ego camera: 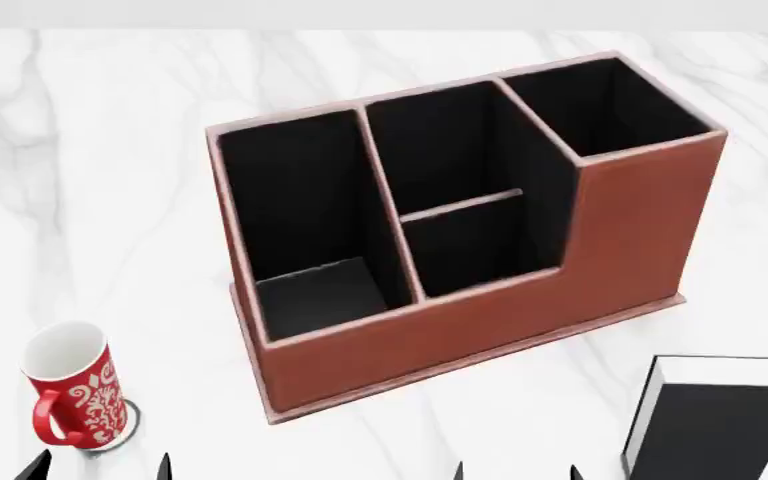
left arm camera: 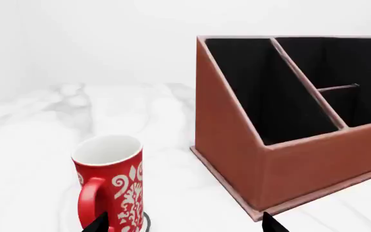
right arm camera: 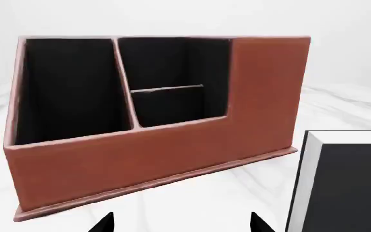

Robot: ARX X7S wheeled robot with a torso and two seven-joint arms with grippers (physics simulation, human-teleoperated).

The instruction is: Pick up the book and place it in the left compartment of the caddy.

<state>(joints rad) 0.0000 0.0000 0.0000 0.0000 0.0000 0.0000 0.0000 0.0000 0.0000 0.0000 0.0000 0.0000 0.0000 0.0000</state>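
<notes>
We look down over the white marble bench [ego camera: 117, 180], and the caddy [ego camera: 491, 330] sits angled across the middle of it, reddish-brown outside and black inside. Its left compartment [ego camera: 307, 215], the long undivided section at the low end, holds nothing that we can see. Next to it comes the middle section split by a thin divider [ego camera: 462, 205], then the taller square end section [ego camera: 607, 103].

The book [ego camera: 718, 425] stands upright on the bench near the caddy's taller end, apart from it, black cover facing us with its white page block showing along the top and one side. Nothing grips it.

Over on the other side, a red mug [ego camera: 75, 392] with white patterning stands upright near the caddy's low end, well clear of it.

Our left claw [ego camera: 99, 466] shows two dark fingertips spread apart just beside the mug. Our right claw [ego camera: 516, 470] also has its tips apart, low in the head view, just beside the book without touching it.
</notes>
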